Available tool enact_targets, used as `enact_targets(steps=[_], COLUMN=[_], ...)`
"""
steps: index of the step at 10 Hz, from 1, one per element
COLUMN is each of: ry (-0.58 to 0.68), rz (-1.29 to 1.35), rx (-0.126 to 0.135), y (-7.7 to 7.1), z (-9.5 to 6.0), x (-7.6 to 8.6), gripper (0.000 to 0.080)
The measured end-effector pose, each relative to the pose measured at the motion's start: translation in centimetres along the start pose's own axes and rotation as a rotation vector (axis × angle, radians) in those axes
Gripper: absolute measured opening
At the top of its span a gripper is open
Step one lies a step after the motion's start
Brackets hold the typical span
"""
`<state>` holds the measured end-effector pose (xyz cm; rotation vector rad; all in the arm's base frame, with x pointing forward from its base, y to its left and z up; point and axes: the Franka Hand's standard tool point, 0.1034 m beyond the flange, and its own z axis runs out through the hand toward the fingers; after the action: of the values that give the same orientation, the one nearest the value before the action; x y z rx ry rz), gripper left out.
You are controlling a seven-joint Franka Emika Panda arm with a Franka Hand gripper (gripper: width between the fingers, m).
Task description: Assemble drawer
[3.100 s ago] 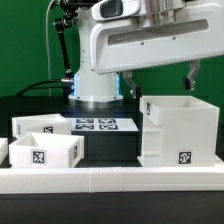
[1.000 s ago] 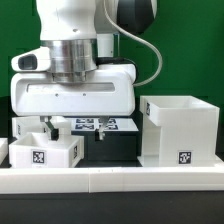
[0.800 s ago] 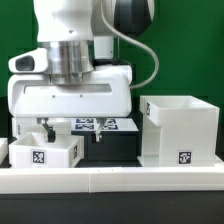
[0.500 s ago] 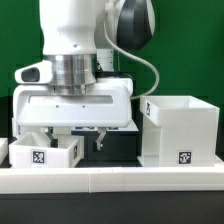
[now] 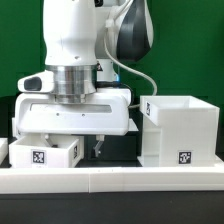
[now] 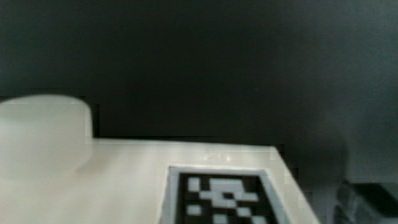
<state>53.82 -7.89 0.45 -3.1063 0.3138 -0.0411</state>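
Note:
The drawer's large boxy shell [image 5: 180,130] stands open-topped at the exterior view's right, a tag on its front. A small tray [image 5: 42,153] with a tag sits at the front left. My gripper [image 5: 72,141] hangs low over the tray's right end, jaws apart. One dark fingertip [image 5: 98,146] shows just right of the tray, above the black table; the other is behind the tray's wall. Nothing is held. The wrist view shows a white tray face with a tag [image 6: 222,198] and a round white knob [image 6: 43,130]. The second tray is hidden behind the hand.
A long white border rail [image 5: 112,181] runs along the front edge. The white arm and hand body [image 5: 75,112] fill the middle and hide the marker board. A green wall is behind. A white part edge [image 5: 3,150] shows at far left.
The arm swung from above the shell at the right to the left tray. Over the last second the hand sank lower and shifted a little right.

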Motion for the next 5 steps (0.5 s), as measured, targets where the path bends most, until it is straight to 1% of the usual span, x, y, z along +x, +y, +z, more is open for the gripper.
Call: enact_targets(steps=[1, 2, 3, 5], ry=[0.0, 0.0, 0.002, 0.002], rz=[0.0, 0.0, 0.0, 0.0], rx=[0.0, 0.0, 0.0, 0.0], y=[0.0, -0.01, -0.02, -0.03], z=[-0.01, -0.03, -0.07, -0.09], x=[0.02, 0.06, 0.12, 0.17], gripper=[0.0541, 0.0405, 0.0405, 0.0079])
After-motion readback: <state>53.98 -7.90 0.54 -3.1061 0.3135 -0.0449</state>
